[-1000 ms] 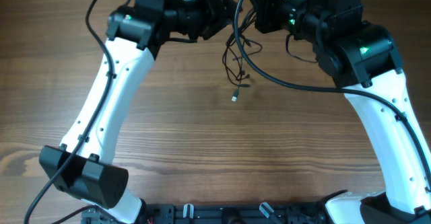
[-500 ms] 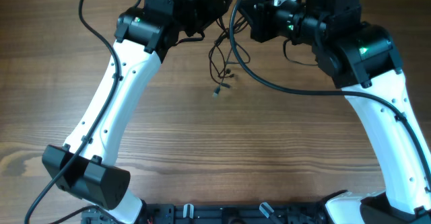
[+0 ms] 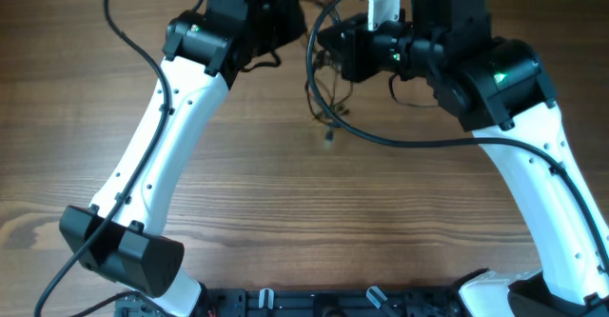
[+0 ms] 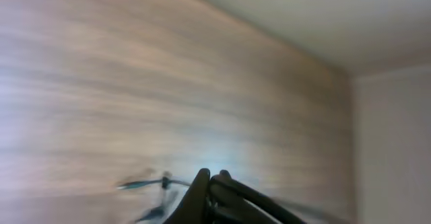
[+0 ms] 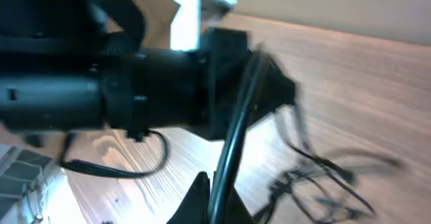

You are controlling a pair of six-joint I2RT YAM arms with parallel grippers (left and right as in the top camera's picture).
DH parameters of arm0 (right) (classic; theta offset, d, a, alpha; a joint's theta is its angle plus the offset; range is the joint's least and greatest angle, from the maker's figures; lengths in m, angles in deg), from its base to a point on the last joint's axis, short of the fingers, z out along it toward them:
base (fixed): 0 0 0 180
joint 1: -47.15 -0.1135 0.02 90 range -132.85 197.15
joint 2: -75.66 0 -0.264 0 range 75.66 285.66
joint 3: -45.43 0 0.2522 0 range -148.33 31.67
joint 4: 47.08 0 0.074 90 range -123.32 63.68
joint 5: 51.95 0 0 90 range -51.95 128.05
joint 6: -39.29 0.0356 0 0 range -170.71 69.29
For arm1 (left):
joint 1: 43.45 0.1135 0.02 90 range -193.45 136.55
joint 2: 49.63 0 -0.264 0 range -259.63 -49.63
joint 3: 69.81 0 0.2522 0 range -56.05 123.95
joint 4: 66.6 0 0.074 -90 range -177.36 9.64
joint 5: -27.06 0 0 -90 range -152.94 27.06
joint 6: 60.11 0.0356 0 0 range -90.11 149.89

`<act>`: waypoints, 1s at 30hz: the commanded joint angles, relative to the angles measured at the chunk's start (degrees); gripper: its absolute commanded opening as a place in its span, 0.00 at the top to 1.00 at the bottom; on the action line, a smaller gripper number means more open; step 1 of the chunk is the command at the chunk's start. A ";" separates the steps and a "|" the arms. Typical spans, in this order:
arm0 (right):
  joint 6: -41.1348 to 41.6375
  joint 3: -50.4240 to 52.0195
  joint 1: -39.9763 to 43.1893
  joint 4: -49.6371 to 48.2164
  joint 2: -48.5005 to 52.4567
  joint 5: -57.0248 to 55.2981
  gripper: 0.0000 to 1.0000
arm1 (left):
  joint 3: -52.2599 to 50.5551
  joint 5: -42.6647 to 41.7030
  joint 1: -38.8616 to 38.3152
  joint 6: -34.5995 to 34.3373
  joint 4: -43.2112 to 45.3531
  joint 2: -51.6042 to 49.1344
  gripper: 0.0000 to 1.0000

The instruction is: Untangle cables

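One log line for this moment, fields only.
left gripper: shut | right gripper: shut | cables: tangled clump near both grippers | hold on cables: unclear, wrist views blurred

Overhead shot is fine: soft, even light, hardly any glare on the wood surface (image 3: 285,193), only faint shadows. Small green lights (image 3: 501,68) glow on the right arm (image 3: 533,165). Left wrist cam is a mess though, motion blur everywhere. The grain is smeared into streaks and the cables (image 4: 145,183) just left of the jaws are a fuzzy smudge. Right wrist cam is blurry too. The black arm (image 5: 101,89) above the jaws is soft, its white part (image 5: 185,15) is blown out, and there's a washed-out bright patch down left of the jaws.
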 commanded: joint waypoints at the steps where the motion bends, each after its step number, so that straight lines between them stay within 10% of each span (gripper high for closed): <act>1: -2.71 -0.61 2.78 0.87 -4.59 -5.73 0.96 | 0.26 10.93 6.93 5.55 -6.69 2.16 0.96; 8: -7.67 -0.61 15.39 4.39 -5.57 -11.45 0.96 | 0.26 10.03 22.95 8.61 -16.59 16.61 0.96; 15: -11.43 -0.61 16.94 4.57 -4.68 -31.65 0.96 | 0.26 8.13 24.57 11.80 -17.16 22.25 0.96; 20: -10.86 -0.61 17.00 5.03 -4.68 -22.34 0.96 | 0.26 0.20 24.48 11.80 -17.35 21.68 0.96; 27: -5.01 -0.61 17.00 4.24 -4.72 -0.59 0.96 | 0.26 -8.87 20.63 13.09 -17.84 14.69 0.27; 30: -1.99 -0.61 16.57 3.69 -4.72 3.50 0.96 | 0.26 -9.11 19.43 13.09 -18.51 11.58 0.27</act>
